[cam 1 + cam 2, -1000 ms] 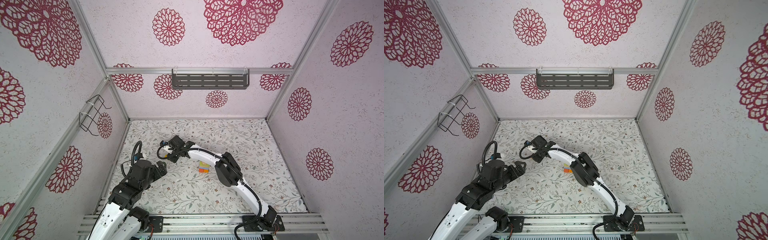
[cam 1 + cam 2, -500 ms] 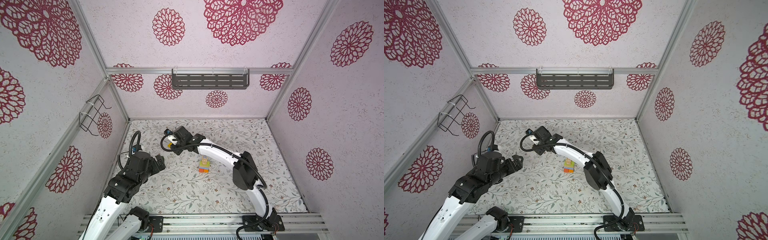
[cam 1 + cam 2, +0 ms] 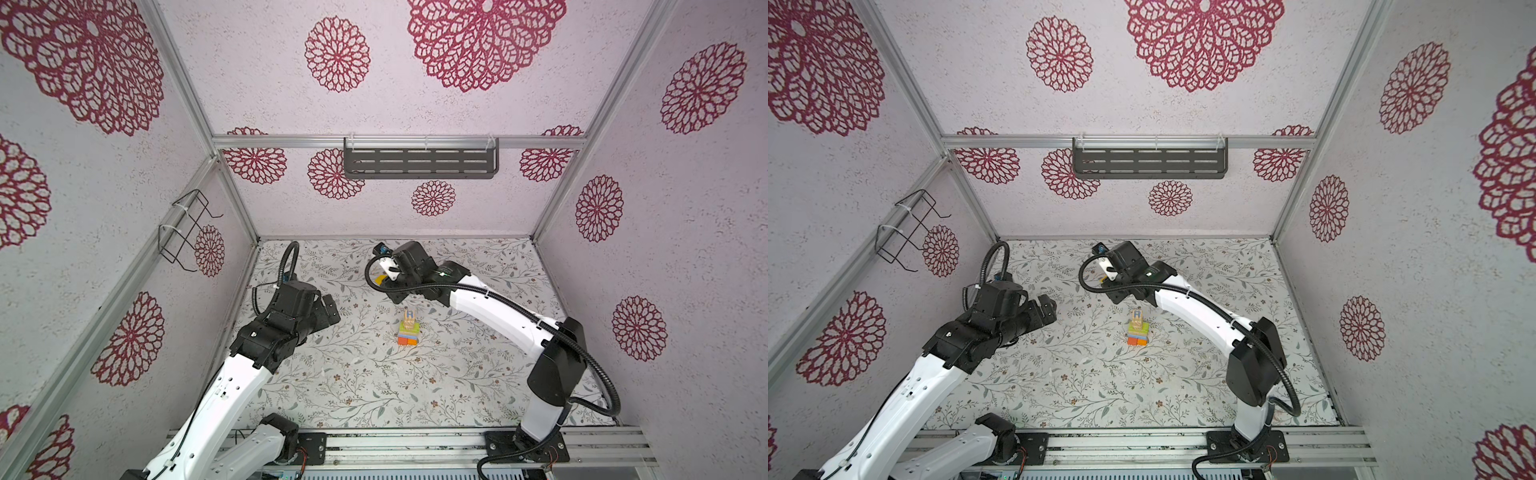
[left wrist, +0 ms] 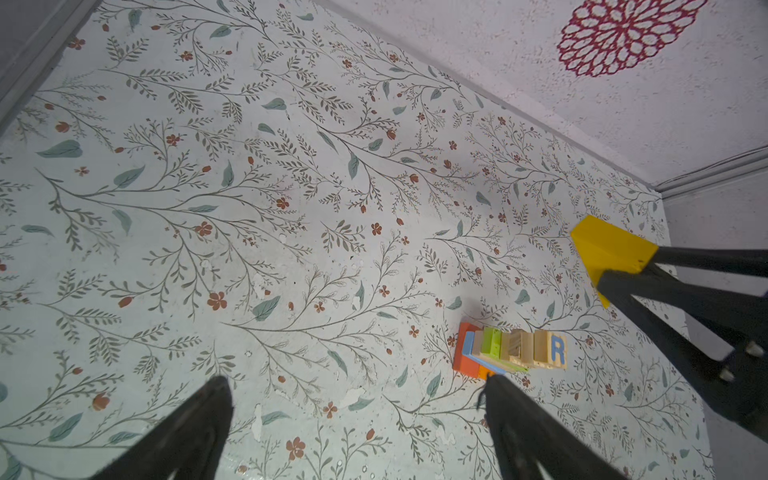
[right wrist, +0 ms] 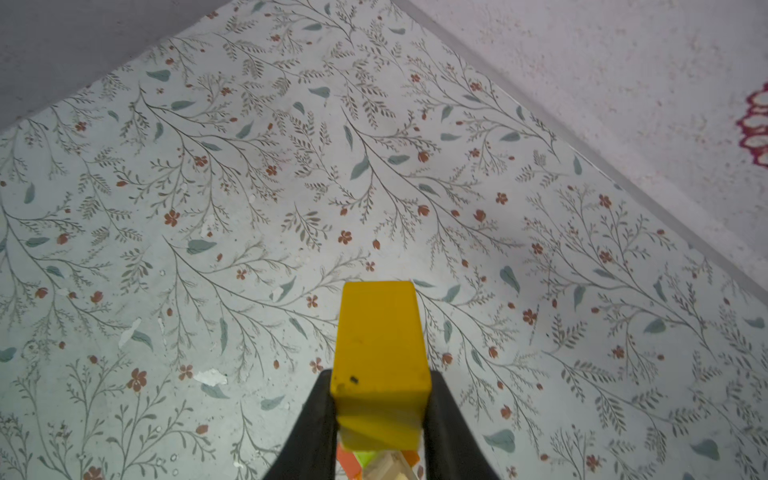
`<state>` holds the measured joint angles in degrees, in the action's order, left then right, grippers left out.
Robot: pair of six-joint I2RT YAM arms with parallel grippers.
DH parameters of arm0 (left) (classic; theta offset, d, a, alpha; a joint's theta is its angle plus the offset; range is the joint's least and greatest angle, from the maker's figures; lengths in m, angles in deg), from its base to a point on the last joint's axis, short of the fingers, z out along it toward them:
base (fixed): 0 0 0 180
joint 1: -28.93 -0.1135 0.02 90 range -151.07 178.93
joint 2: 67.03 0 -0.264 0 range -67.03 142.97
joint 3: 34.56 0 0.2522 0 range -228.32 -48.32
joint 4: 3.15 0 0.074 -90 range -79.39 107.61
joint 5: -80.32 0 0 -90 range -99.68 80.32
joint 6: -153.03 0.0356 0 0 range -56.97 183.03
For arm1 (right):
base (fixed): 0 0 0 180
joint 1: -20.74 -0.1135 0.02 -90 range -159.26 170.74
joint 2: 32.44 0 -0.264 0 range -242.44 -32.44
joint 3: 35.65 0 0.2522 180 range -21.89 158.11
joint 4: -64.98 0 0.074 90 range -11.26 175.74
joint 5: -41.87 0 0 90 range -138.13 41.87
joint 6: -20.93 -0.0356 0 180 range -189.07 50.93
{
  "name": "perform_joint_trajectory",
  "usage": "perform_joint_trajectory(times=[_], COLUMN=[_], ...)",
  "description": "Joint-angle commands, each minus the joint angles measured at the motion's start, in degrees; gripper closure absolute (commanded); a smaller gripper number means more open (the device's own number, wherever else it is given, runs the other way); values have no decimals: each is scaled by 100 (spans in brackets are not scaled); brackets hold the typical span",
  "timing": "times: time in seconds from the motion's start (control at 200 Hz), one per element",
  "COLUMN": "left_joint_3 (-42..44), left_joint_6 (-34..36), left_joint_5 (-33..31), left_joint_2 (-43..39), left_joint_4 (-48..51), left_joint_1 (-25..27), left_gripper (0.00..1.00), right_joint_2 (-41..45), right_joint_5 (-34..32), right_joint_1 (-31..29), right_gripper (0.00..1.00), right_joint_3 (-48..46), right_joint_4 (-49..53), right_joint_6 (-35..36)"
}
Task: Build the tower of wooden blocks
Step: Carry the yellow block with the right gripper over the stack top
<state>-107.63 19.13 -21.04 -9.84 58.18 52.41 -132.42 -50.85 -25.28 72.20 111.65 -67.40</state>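
The tower stands mid-table: a red-orange and orange base, blue and lime-green layers, then tan cubes with a printed letter cube on top. In the left wrist view the tower shows near one finger. My right gripper hangs behind and slightly left of the tower, shut on the yellow roof-shaped block. The tower's top blocks peek out below that block. My left gripper is open and empty, left of the tower and apart from it.
A dark slotted shelf hangs on the back wall and a wire basket on the left wall. An aluminium rail with both arm bases runs along the front edge. Walls close in three sides of the floral table.
My right gripper has carried the yellow block rightwards and back, and the arm no longer covers the tower. The left gripper has drifted slightly back, still open.
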Motion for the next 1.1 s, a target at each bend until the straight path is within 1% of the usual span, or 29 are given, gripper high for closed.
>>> perform_joint_trajectory(times=[0.0, 0.26, 0.385, 0.71, 0.931, 1.096], left_joint_3=[-9, 134, 235, 295, 376, 384], left_joint_6=[-1, -83, -119, -195, -268, -286], left_joint_5=[314, 527, 574, 761, 811, 832], left_joint_2=[195, 800, 929, 1223, 1287, 1277], left_joint_4=[-589, -1144, -1336, -1564, -1618, -1624], left_joint_1=[-33, -35, -33, -34, -19, 5], left_gripper=[3, 3, 3, 3, 3, 3], right_joint_2=[511, 1015, 1189, 1248, 1332, 1290], right_joint_5=[128, 145, 248, 224, 4, 0], right_joint_1=[73, 120, 120, 120, 150, 155], right_gripper=[85, 85, 82, 82, 81, 81], right_joint_3=[-155, -978, -1243, -1582, -1836, -1930], right_joint_4=[285, 234, 199, 140, -80, -153], right_joint_6=[-157, -371, -396, -543, -1081, -1130])
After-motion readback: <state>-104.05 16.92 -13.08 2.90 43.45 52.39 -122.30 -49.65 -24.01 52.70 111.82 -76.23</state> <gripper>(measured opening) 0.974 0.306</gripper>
